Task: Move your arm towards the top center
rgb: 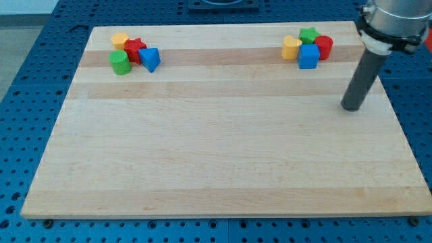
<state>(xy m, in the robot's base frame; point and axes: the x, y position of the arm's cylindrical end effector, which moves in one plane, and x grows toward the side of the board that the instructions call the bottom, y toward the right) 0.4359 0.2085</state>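
The smooth dark rod's tip (351, 106) stood near the wooden table's (216, 162) right edge, holding nothing. It was just right of the blue cube (308, 57) and red cylinder (325, 46), touching neither.

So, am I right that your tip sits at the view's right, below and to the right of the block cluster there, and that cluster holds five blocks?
Not quite: the camera view shows four blocks in that cluster, yellow, green, red and blue. My tip does sit below and to their right.
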